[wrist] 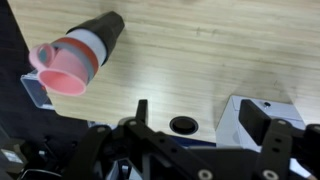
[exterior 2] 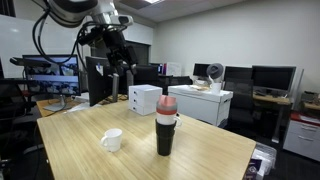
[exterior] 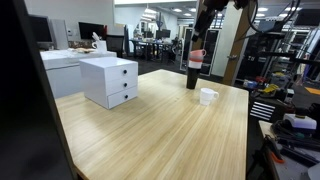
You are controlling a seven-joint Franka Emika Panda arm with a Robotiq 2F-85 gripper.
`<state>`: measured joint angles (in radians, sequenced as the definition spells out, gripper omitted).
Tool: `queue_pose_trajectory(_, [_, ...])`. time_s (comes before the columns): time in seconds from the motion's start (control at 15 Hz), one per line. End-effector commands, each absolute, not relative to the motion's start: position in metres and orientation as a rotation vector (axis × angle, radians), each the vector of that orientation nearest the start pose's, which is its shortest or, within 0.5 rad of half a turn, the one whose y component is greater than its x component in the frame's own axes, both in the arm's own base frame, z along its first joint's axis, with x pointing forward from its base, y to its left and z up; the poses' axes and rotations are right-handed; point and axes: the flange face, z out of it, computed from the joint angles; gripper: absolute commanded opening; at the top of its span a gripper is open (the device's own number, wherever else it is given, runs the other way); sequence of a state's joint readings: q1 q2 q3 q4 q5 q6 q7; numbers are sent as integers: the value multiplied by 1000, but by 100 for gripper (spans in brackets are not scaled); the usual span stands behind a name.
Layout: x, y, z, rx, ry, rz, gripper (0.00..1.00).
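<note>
A pale wooden table (exterior: 150, 140) in an open-plan office fills the lower half of both exterior views. A black cylindrical tumbler with white and pink cups stacked on top stands upright on its flat base. It is near the far edge of the table, right of centre in an exterior view. In the wrist view the tumbler (wrist: 75, 58) lies across the upper left corner and looks tipped over. This is only because the camera looks down on it at a slant, so the open pink cup faces the lens.

The robot arm (exterior 2: 95, 20) reaches in from the upper left of an exterior view. Its dark gripper (wrist: 205, 140) hangs high above the table, well clear of everything. At the bottom of the wrist view the two fingers stand wide apart with bare tabletop between them, so the jaws are spread and hold nothing. The tumbler is the nearest thing to the gripper, but it sits off to one side and not between the fingers.

A small white ceramic mug (exterior: 208, 96) rests on the table near the tumbler without touching it. A white three-drawer box (exterior: 110, 80) stands well apart from both, at centre left. A small black round fitting (wrist: 183, 125) shows on the table surface between the fingers. A white shape at the right of the wrist view is partly hidden, and it is the three-drawer box.
</note>
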<state>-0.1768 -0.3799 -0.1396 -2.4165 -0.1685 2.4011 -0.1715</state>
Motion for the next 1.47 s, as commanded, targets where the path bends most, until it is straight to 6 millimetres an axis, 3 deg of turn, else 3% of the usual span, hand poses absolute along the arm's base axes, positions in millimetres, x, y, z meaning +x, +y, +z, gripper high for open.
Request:
queue_pose_trajectory(0.0, [453,-174,520,-3314,20,-503,100])
queue_pose_trajectory(0.07, [456,-186,525,-3317,31,-492,100])
queue_pose_trajectory(0.2, [461,-220,514,-3323,90,-423,100])
queue_pose_trajectory(0.4, [467,-274,482,-3313,189,-282,100])
queue_pose_trajectory(0.6, [481,-303,465,-3279,177,-250,100])
queue_pose_trajectory(0.8, [500,-315,451,-3224,175,-214,100])
queue_pose_trajectory(1.13, [527,-309,437,-3144,139,-166,100])
queue_pose_trajectory(1.4, [534,-312,434,-3185,245,-44,100])
